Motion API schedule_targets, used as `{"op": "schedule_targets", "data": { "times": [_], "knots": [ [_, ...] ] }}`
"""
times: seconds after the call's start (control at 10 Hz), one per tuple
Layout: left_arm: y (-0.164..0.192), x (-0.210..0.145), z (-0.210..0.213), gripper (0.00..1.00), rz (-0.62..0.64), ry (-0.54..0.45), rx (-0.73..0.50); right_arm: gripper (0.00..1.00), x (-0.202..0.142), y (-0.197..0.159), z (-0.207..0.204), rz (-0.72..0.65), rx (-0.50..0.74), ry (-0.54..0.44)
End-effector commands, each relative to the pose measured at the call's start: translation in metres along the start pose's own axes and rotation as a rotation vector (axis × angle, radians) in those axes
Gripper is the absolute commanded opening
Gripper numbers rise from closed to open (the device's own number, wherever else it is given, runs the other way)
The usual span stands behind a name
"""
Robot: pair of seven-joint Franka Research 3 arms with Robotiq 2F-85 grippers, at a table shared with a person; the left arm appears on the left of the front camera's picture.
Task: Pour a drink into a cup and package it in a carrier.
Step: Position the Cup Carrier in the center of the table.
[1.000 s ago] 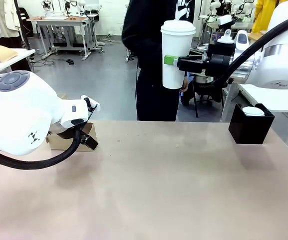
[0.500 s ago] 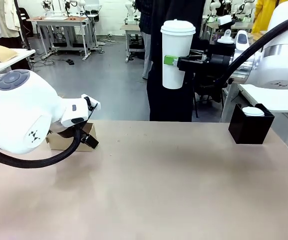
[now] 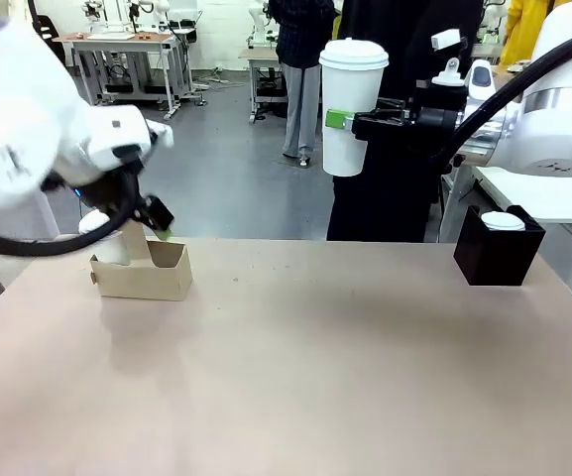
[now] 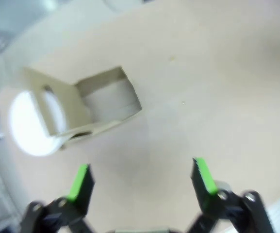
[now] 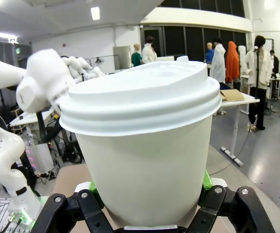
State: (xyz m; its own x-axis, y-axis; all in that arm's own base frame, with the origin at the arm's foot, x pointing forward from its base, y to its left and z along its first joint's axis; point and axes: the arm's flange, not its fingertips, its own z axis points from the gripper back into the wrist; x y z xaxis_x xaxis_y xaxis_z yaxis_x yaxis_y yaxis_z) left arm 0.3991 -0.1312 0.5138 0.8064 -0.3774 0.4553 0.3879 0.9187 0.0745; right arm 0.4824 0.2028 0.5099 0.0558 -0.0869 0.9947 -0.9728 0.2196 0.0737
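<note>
My right gripper [image 3: 343, 120] is shut on the tall white cup [image 3: 353, 104], which carries a white lid and hangs upright high above the table's far edge. In the right wrist view the cup [image 5: 144, 160] stands between the green pads [image 5: 205, 180]. The drink is hidden under the lid. At the far left of the table sits the brown cardboard carrier [image 3: 145, 273]. My left gripper [image 3: 159, 223] hovers just above it, open. From the left wrist, the carrier [image 4: 93, 104] has one vacant slot facing the open gripper [image 4: 142, 177], with a white lidded cup [image 4: 30, 124] in the other.
A black box [image 3: 497, 253] with a short white cup [image 3: 504, 220] in it stands at the far right of the table. A person in black [image 3: 404, 169] stands behind the held cup. The tan tabletop [image 3: 315, 377] is bare in the middle and front.
My left arm has risen from beside the carrier to above it, uncovering a white lidded cup in its slot. The person has walked to the right. The right arm holds still.
</note>
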Motion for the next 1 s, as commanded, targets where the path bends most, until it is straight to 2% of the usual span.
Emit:
{"op": "schedule_targets", "data": {
  "times": [0.0,0.2,0.5,0.9],
  "knots": [
    [0.01,0.029,0.023,1.0,0.085,0.046,0.004,0.81,0.003,0.002,-0.001,0.019,-0.003,-0.015],
    [0.034,0.063,0.025,1.0,0.175,0.108,0.017,0.81,0.003,0.002,-0.001,0.019,-0.003,-0.015],
    [0.069,0.097,-0.009,1.0,0.304,0.171,0.04,0.81,0.003,0.002,-0.001,0.019,-0.003,-0.015],
    [0.085,0.107,-0.057,1.0,0.367,0.263,0.081,0.81,0.003,0.002,-0.001,0.019,-0.003,-0.015]
  ]
}}
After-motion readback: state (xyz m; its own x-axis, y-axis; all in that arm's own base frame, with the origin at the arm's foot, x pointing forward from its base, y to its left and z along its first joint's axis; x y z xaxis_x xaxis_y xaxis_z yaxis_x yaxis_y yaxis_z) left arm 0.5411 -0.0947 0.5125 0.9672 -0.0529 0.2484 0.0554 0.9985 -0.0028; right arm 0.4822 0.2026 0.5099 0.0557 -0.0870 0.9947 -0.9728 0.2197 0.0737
